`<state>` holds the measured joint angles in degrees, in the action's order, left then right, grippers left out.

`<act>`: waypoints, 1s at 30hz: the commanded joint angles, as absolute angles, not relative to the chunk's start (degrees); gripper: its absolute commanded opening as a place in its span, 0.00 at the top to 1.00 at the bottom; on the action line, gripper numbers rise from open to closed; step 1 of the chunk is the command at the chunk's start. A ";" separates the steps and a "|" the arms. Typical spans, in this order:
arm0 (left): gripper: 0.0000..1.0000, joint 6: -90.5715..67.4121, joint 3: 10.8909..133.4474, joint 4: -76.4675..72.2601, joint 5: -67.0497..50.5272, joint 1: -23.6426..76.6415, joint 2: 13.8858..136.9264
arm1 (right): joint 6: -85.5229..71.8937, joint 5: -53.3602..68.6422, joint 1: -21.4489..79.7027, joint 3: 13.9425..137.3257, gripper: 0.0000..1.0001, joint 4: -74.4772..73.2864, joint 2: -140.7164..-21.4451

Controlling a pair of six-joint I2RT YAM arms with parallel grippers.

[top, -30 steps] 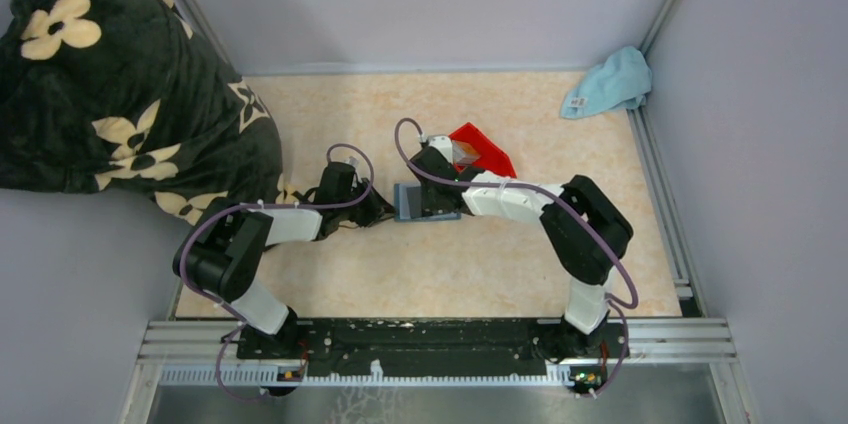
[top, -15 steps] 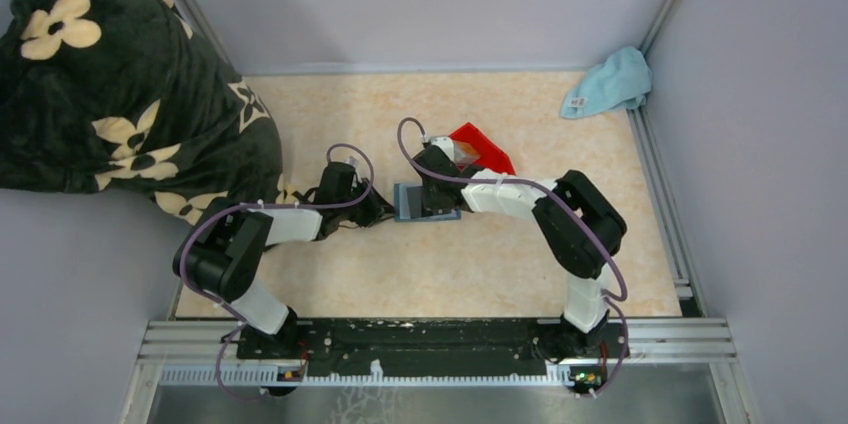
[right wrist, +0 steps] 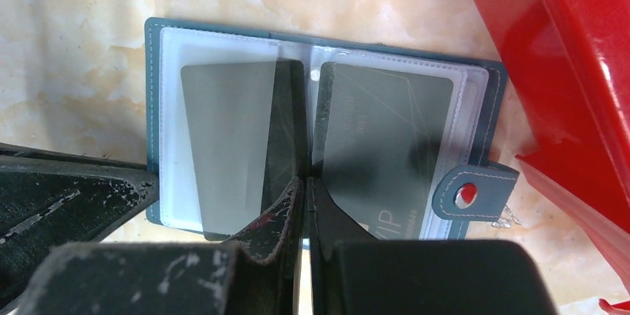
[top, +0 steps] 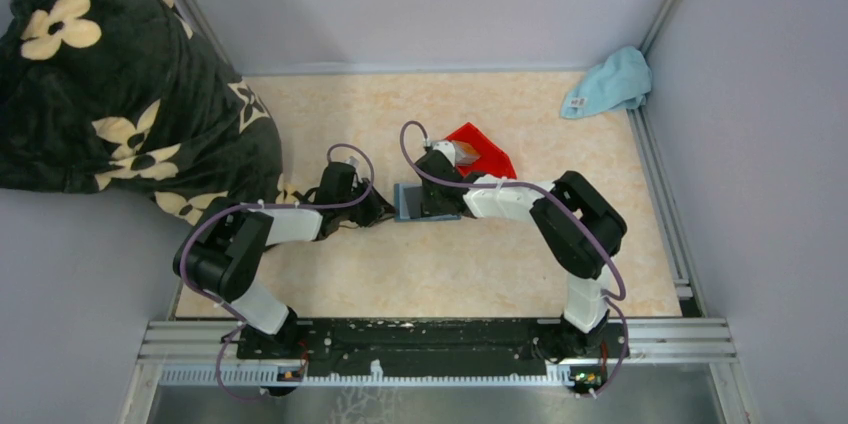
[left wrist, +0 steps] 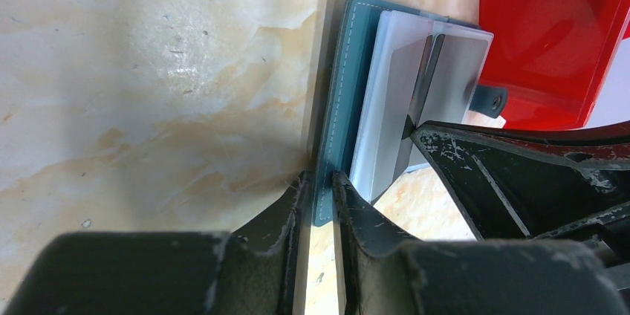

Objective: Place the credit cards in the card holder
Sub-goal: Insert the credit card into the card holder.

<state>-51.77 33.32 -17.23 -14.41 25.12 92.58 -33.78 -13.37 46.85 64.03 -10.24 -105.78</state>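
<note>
**Finding.** The small teal-blue folding card holder [left wrist: 338,107] lies open on the marbled beige table [left wrist: 148,70], just beside the glossy red plastic bin [right wrist: 579,70]. Your left gripper [left wrist: 319,181] pinches the near edge of the teal cover and anchors it. Your right gripper [right wrist: 306,185] has its fingers pressed together over the spine. Whether they are on a card or a clear sleeve leaf, and whether they grip anything at all, cannot be told. Two flat grey-silver credit cards [right wrist: 223,137] show under the clear sleeves, one per page. The right-hand card [right wrist: 386,122] lies nearest the teal snap strap [right wrist: 475,192]. How fully either is seated is unclear.

**Recommendation.**
- Hold the left pinch firm so the cover neither slides nor lifts.
- Keep the right fingertips low and in line with the sleeve mouth.
- Push along the pocket, not down into the spine.
- Advance slowly, since thin plastic is likely to buckle.
- Mind the strap and the bin wall close on that side.
- Let go only once the card is fully seated.
</note>
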 commanded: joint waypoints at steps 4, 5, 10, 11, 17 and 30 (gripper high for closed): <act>0.76 -50.51 31.99 -12.25 -12.72 26.52 95.18 | -36.34 -11.40 47.81 62.48 0.95 -7.96 -106.00; 0.76 -50.59 31.95 -12.22 -12.70 26.69 95.14 | -36.52 -11.27 47.93 62.49 0.95 -7.83 -106.08; 0.76 -50.57 31.65 -12.20 -12.34 27.07 95.01 | -36.53 -11.70 48.58 63.22 0.95 -7.96 -105.87; 0.76 -50.55 31.63 -12.07 -12.19 27.09 95.01 | -36.05 -12.23 48.75 63.37 0.95 -7.99 -105.45; 0.76 -50.68 31.73 -12.15 -12.03 27.08 95.03 | -31.81 -16.11 50.04 65.05 0.89 -10.38 -100.85; 0.76 -50.52 31.64 -11.78 -11.82 27.09 94.75 | -33.16 -18.59 52.64 64.52 0.88 -15.88 -98.22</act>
<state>-51.83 33.30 -17.74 -13.67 26.39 92.68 -32.58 -16.93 51.66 63.83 -15.03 -101.19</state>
